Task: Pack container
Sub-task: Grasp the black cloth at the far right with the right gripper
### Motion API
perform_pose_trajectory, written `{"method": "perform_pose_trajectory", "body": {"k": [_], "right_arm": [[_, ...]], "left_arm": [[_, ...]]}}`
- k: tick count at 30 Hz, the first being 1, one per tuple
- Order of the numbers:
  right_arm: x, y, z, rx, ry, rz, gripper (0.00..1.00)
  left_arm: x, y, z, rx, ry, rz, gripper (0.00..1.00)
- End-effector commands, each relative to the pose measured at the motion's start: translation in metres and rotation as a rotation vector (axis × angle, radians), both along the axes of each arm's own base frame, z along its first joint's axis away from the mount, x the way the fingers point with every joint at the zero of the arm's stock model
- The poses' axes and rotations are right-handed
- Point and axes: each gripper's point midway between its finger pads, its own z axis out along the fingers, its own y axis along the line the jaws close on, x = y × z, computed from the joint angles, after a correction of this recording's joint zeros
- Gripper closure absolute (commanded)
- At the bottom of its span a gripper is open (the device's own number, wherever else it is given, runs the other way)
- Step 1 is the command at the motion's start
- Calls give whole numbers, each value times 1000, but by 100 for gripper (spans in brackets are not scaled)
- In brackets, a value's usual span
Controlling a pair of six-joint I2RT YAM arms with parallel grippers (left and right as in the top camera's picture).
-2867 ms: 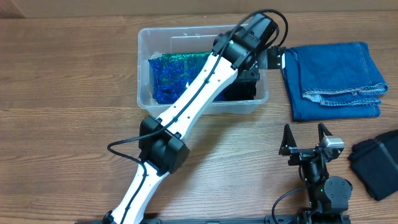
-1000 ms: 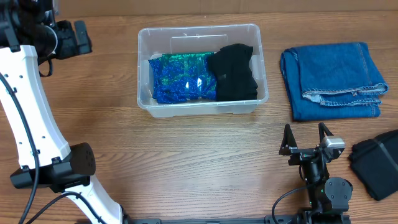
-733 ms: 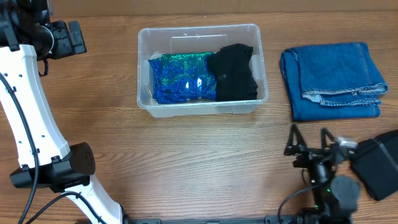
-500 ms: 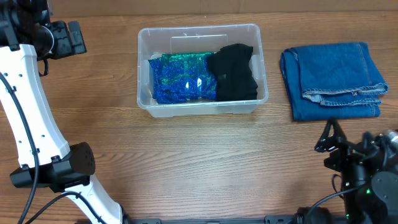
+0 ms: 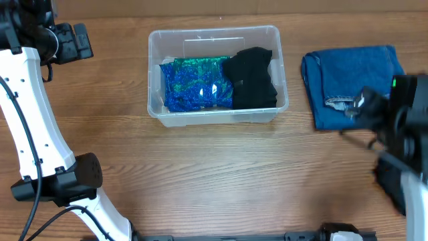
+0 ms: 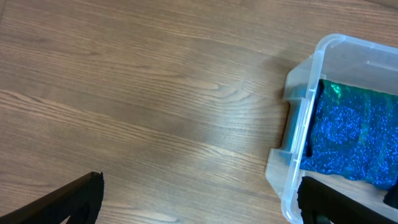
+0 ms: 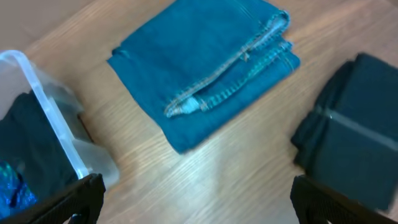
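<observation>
The clear plastic container (image 5: 281, 53) sits at the table's top centre; it also shows in the left wrist view (image 6: 311, 81) and the right wrist view (image 7: 46, 112). It holds a sparkly blue-green cloth (image 5: 194, 84) and a black cloth (image 5: 253, 77). Folded blue jeans (image 5: 348, 73) lie right of it, also in the right wrist view (image 7: 211, 68). A folded black garment (image 7: 348, 143) lies near the jeans. My left gripper (image 6: 199, 202) is open and empty, far left of the container. My right gripper (image 7: 199, 199) is open and empty, raised over bare table between the jeans and the black garment.
The right arm (image 5: 401, 120) is blurred at the right edge, partly covering the jeans and the black garment. The left arm (image 5: 33, 120) stands along the left side. Bare wood table (image 5: 221, 174) lies in front of the container.
The left arm has left the container and swung to the far left, leaving the black cloth inside. The right arm has risen and moved right toward the jeans.
</observation>
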Motion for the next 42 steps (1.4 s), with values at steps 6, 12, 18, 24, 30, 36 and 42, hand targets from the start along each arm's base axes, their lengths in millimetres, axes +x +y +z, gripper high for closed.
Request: {"method": "perform_pose_trajectory", "body": {"k": [6,12,18,24,30,36,42], "right_arm": [[-3,-90,-10,237,1,-297,0],[-58,-164,-61,387,-33,-583,0],[-86,-190,-138,424,72,-644,0],[-131,-220,-181,394,262,-802,0],[-168,-242,-209,435,293,-935,0],[-156,-260,-247,468,259,-887,0],[-110,-272,-245,470,75,-651,4]], "left_arm": [[2,3,-6,-5,16,18,0],[2,3,-6,-5,16,18,0],[2,3,-6,-5,16,18,0],[2,3,-6,-5,16,18,0],[2,3,-6,-5,16,18,0],[2,3,-6,-5,16,18,0],[2,3,-6,-5,16,18,0]]}}
